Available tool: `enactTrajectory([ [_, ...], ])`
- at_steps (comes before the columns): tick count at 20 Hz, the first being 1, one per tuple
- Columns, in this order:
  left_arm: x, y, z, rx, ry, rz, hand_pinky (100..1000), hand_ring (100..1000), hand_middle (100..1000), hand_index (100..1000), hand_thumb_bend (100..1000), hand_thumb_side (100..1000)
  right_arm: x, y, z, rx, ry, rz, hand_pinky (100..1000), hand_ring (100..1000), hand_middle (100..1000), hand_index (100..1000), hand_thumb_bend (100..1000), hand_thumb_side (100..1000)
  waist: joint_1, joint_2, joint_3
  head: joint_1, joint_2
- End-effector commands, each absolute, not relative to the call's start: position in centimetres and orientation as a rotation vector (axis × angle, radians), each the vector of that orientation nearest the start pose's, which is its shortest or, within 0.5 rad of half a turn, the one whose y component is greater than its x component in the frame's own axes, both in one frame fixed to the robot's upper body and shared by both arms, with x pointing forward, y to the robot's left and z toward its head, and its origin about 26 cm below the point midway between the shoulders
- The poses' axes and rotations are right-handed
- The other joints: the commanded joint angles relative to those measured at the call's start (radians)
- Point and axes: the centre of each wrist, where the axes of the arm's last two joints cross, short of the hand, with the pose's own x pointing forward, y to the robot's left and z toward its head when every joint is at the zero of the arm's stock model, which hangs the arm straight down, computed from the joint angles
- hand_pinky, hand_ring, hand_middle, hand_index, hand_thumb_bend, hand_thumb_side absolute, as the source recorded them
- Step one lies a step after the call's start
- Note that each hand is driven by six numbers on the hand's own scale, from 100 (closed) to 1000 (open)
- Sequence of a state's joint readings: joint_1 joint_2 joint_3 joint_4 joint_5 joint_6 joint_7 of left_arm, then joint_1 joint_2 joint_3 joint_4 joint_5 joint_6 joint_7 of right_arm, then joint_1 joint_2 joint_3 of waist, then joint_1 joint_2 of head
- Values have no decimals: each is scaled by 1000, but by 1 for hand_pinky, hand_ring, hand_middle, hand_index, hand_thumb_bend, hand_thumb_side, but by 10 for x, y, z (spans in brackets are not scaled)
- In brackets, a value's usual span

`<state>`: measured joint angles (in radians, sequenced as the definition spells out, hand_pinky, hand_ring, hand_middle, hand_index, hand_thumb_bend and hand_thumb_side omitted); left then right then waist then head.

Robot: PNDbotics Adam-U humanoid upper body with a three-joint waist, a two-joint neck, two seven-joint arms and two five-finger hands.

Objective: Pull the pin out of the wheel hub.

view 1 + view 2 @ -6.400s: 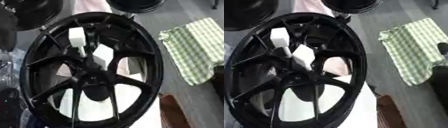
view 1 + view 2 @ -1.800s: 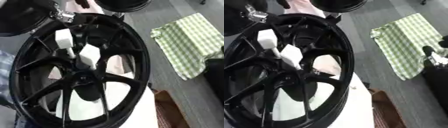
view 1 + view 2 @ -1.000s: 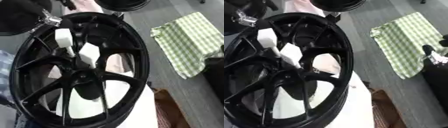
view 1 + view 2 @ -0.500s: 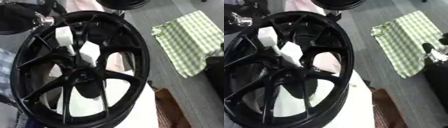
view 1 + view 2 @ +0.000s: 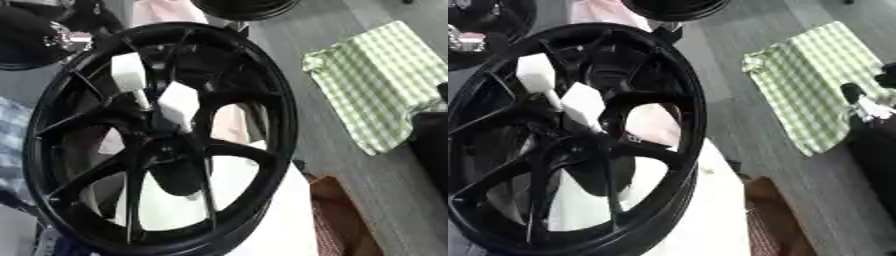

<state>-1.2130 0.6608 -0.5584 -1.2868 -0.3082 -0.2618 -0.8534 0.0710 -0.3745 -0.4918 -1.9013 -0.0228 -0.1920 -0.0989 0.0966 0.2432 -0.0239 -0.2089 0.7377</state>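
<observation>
Left hand (image 5: 66,40) at 10 o'clock of wheel hub (image 5: 171,145), finger state indiscernible; best pinched white pin (image 5: 179,104) and drawn straight outward.

The left hand (image 5: 66,40) shows only as a blurred black and silver shape past the wheel (image 5: 157,135) rim at the upper left, its fingers not readable; the right hand (image 5: 866,107) is cut by the right edge, fingers unclear; the wheel's centre, below the left hand, has two white blocks standing by it.

green checked cloth (image 5: 378,82), second black rim (image 5: 245,7)
</observation>
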Motion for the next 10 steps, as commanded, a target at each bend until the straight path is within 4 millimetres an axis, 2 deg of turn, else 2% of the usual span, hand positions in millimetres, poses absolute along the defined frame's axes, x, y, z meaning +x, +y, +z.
enactTrajectory([
  [1, 426, 199, 357, -697, 1840, 2980, 952, 874, 772, 920, 353, 1000, 221, -432, 140, -824, -2067, 8, 678, 612, 581, 775, 659, 240, -6, -25, -1, -5, 3],
  [10, 424, 191, 357, -718, 1856, 3007, 957, 880, 781, 945, 375, 1000, 221, -431, 139, -819, -2064, 10, 677, 610, 580, 774, 660, 240, -6, -22, -5, -5, 6],
])
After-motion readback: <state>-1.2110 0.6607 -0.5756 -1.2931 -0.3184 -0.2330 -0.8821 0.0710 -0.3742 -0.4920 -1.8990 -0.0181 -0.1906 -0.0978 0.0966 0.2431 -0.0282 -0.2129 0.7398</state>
